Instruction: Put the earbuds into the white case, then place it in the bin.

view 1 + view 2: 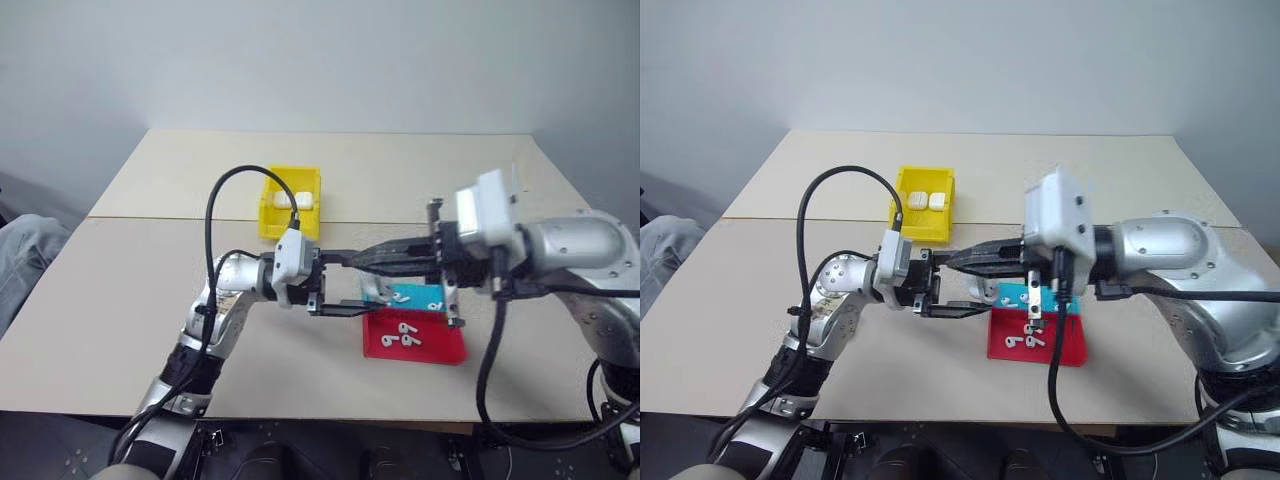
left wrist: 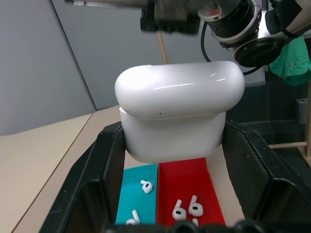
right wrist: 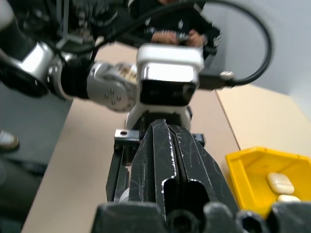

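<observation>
My left gripper (image 2: pixel 177 148) is shut on the white case (image 2: pixel 180 107), whose lid is down, and holds it above the left edge of the trays. My right gripper (image 3: pixel 170 141) is shut with nothing between its fingers. It reaches across from the right, with its tip (image 1: pixel 335 258) just over the left gripper (image 1: pixel 350 287). Several earbuds (image 2: pixel 187 208) lie loose in the red tray (image 1: pixel 440 350), and others (image 2: pixel 146 186) lie in the cyan tray (image 1: pixel 415 294). The yellow bin (image 1: pixel 270 215) stands behind the left arm.
Two white cases (image 1: pixel 293 200) lie in the yellow bin. The red and cyan trays sit side by side near the table's front edge, under the two grippers. A person's leg (image 1: pixel 25 260) shows at the far left, beside the table.
</observation>
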You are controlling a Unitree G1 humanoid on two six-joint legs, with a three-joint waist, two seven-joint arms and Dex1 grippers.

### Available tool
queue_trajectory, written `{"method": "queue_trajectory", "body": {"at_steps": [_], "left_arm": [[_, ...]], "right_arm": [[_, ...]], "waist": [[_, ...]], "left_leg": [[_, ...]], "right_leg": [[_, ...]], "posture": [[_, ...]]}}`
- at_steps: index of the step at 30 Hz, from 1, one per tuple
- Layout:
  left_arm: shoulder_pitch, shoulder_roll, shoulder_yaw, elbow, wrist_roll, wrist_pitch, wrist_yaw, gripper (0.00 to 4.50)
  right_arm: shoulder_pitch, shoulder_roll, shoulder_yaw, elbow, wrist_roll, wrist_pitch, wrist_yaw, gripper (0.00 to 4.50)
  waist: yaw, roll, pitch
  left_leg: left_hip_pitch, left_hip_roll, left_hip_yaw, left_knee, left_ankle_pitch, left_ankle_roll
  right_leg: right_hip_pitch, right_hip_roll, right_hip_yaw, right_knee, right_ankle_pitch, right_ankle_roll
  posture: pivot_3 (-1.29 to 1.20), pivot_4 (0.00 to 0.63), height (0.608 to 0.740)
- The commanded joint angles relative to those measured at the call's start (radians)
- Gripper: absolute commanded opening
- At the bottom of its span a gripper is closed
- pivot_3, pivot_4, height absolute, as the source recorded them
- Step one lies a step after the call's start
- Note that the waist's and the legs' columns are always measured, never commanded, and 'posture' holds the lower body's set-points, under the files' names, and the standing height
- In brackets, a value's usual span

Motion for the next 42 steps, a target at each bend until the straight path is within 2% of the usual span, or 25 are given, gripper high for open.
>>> {"method": "queue_trajectory", "body": {"at_steps": [1, 8, 13, 21, 23, 26, 28, 30, 36, 38, 42], "left_arm": [[-0.028, -0.008, 0.008, -0.02, 0.0, -0.016, 0.016, 2.73], [-0.002, 0.006, 0.03, -0.036, -0.014, -0.027, 0.002, 2.73], [0.016, 0.019, 0.043, -0.053, -0.025, -0.02, 0.009, 2.73], [0.014, 0.002, 0.065, -0.03, 0.0, -0.043, 0.063, 2.73], [-0.008, -0.002, 0.07, -0.01, 0.044, -0.036, 0.132, 2.73], [-0.095, -0.046, 0.087, 0.093, 0.19, -0.067, 0.357, 2.73], [-0.219, -0.087, 0.122, 0.218, 0.261, -0.028, 0.548, 2.73], [-0.34, -0.094, 0.141, 0.348, 0.311, 0.043, 0.669, 2.73], [-0.548, -0.121, 0.178, 0.762, 0.451, 0.028, 1.061, 2.73], [-0.584, -0.124, 0.185, 0.875, 0.467, 0.006, 1.123, 2.73], [-0.6, -0.133, 0.159, 0.992, 0.497, -0.025, 1.106, 2.73]], "right_arm": [[-0.015, 0.005, 0.016, 0.0, -0.071, -0.042, 0.02, 0.02], [0.031, -0.036, 0.009, 0.015, -0.164, -0.083, 0.068, 0.02], [0.061, -0.069, -0.042, 0.021, -0.165, -0.105, 0.096, 0.02], [0.01, 0.01, -0.253, 0.067, 0.042, -0.062, 0.036, 0.02], [0.016, 0.015, -0.301, 0.083, 0.059, -0.051, -0.007, 0.02], [0.072, 0.027, -0.342, 0.077, 0.036, -0.037, -0.098, 0.02], [0.138, 0.048, -0.357, 0.052, 0.039, -0.036, -0.133, 0.02], [0.195, 0.074, -0.36, 0.026, 0.038, -0.036, -0.172, 0.02], [0.29, 0.112, -0.319, -0.022, 0.003, -0.015, -0.265, 0.02], [0.306, 0.114, -0.31, -0.023, -0.005, -0.003, -0.287, 0.02], [0.327, 0.105, -0.293, -0.029, -0.029, 0.02, -0.31, 0.02]], "waist": [[-0.001, 0.0, 0.0], [-0.001, 0.0, 0.0], [-0.001, 0.0, 0.0], [-0.001, 0.0, 0.0], [0.0, 0.0, 0.0], [0.008, 0.0, 0.0], [0.017, -0.001, 0.0], [0.019, -0.002, 0.001], [0.003, -0.002, 0.001], [0.001, -0.002, 0.001], [0.0, -0.003, 0.002]], "left_leg": [[0.0, 0.0, 0.0, 0.0, 0.0, 0.0], [0.0, 0.0, 0.0, 0.0, 0.0, 0.0], [0.0, 0.0, 0.0, 0.001, 0.0, 0.0], [0.0, 0.0, -0.001, 0.001, 0.0, 0.0], [0.0, 0.0, -0.001, 0.001, 0.0, 0.0], [0.0, 0.0, 0.0, 0.001, 0.0, 0.0], [0.0, 0.0, 0.0, 0.001, 0.0, 0.0], [-0.001, -0.001, 0.0, 0.001, 0.0, 0.0], [-0.004, -0.001, 0.0, 0.001, 0.0, 0.0], [-0.004, -0.001, 0.001, 0.001, 0.0, 0.0], [-0.004, -0.001, 0.001, 0.001, 0.0, 0.0]], "right_leg": [[0.0, 0.0, 0.0, 0.0, 0.0, 0.0], [0.0, 0.0, 0.0, 0.001, 0.0, 0.0], [0.0, 0.0, 0.0, 0.001, 0.0, 0.0], [0.0, 0.0, -0.001, 0.001, 0.0, 0.0], [0.0, 0.0, -0.001, 0.001, 0.0, 0.0], [0.001, 0.0, -0.002, 0.001, 0.0, 0.0], [0.002, 0.0, -0.002, 0.0, 0.001, 0.0], [0.002, 0.0, -0.003, 0.0, 0.001, 0.0], [-0.001, -0.001, -0.003, -0.002, 0.001, 0.001], [-0.001, -0.001, -0.004, -0.002, 0.0, 0.001], [-0.001, -0.001, -0.004, -0.001, 0.0, 0.001]], "posture": [[0.0, 0.15, 0.74], [0.0, 0.15, 0.74], [0.0, 0.15, 0.74], [0.0, 0.15, 0.74], [0.0, 0.15, 0.74], [0.0, 0.15, 0.74], [0.0, 0.15, 0.74], [0.0, 0.15, 0.74], [0.0, 0.15, 0.74], [0.0, 0.15, 0.74], [0.0, 0.15, 0.74]]}}
